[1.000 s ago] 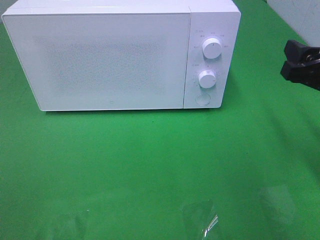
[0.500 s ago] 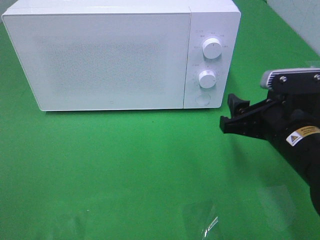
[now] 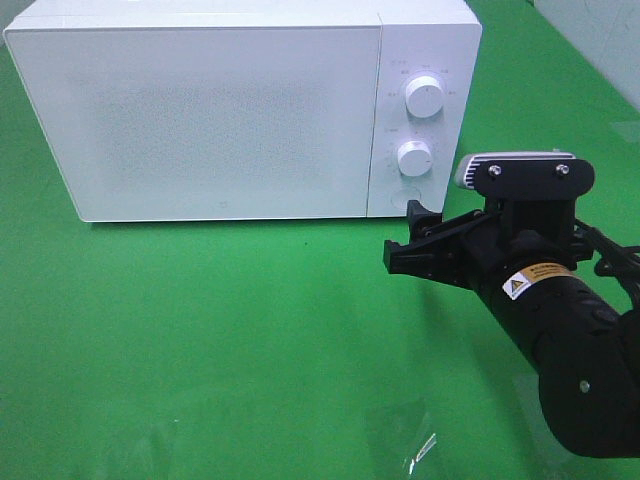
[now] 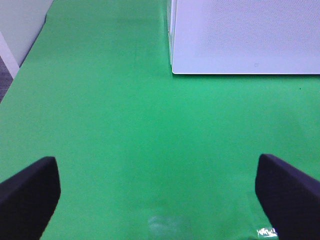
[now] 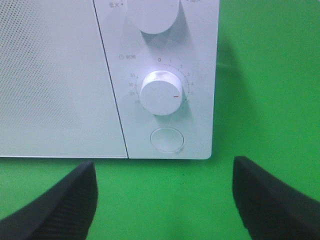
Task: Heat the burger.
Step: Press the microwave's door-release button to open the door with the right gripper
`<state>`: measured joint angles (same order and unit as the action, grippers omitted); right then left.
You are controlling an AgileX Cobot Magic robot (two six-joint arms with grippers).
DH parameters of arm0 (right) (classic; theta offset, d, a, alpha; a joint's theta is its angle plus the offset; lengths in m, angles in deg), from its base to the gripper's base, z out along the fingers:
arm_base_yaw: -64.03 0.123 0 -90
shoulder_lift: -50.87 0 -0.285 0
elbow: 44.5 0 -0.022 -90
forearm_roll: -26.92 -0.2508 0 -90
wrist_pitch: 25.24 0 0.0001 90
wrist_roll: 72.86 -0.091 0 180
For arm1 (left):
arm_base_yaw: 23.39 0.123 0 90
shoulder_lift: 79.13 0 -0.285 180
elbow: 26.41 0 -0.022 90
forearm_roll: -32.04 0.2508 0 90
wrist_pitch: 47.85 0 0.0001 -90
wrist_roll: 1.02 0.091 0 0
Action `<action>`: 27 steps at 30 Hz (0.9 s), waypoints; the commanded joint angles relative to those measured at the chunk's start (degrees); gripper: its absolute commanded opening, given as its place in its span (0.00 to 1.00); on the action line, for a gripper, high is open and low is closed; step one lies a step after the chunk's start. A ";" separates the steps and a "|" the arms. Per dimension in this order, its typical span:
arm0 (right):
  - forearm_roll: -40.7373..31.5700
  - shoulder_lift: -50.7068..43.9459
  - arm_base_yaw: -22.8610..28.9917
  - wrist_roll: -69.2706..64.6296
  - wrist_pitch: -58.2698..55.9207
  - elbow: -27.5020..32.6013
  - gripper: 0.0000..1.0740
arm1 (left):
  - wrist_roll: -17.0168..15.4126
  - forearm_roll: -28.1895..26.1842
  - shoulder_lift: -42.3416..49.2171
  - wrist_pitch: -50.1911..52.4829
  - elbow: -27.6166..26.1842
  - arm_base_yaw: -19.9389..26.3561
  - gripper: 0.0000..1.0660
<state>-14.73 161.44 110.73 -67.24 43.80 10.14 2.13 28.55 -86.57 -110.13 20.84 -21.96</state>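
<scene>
**1. Scene (ext. high view)**
- Microwave [image 3: 220,110]: white, at 11 o'clock of the view, on green cloth [image 3: 200,330]. Door shut.
- Ctrl panel at 3 o'clock of the door. It carries the upper knob [image 3: 425,97], w/ the lower knob [image 3: 413,158] at its 6 o'clock and the round button [image 3: 405,197] at 6 o'clock of that.
- Clear film scrap [image 3: 400,435]: lies on the cloth at 6 o'clock of the view, well apart from the microwave.

**2. R end effector**
- Right gripper [image 3: 401,233]: at 6 o'clock of the round button, just in front of the panel's lower edge. Tips point at the microwave.
- Contact w/ the panel: cannot tell.
- Jaws spread wide, nothing between them. The R wrist view shows the fingers [image 5: 55,205] well apart, w/ the button and lower knob seen through the gap.
- R arm [image 3: 570,370]: black, yellow warning label [image 3: 527,283], comes in from 4 o'clock of the view.

**3. L end effector**
- Left gripper [image 4: 159,197]: outside the ext. view.
- L wrist view shows both fingers [image 4: 27,195] spread to full width over bare cloth, holding nothing.
- The microwave's door-side front corner is ahead of it, well apart.

**4. Task item**
- Burger: seen in no view, so pos. cannot be told.
</scene>
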 commanded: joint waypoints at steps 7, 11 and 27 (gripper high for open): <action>-0.17 0.11 0.17 -22.12 11.12 -0.92 0.64 | 0.17 -0.11 0.17 0.92 0.29 0.11 0.92; -0.17 0.11 0.17 -33.00 11.12 -0.92 0.60 | 0.17 -0.11 0.17 0.92 0.29 0.11 0.92; 0.11 0.11 0.17 -78.55 11.12 -0.92 0.23 | 0.17 -0.11 0.17 0.92 0.29 0.11 0.92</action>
<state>-14.90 161.79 110.84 -140.53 43.86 9.57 2.13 28.55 -86.57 -110.13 20.84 -21.96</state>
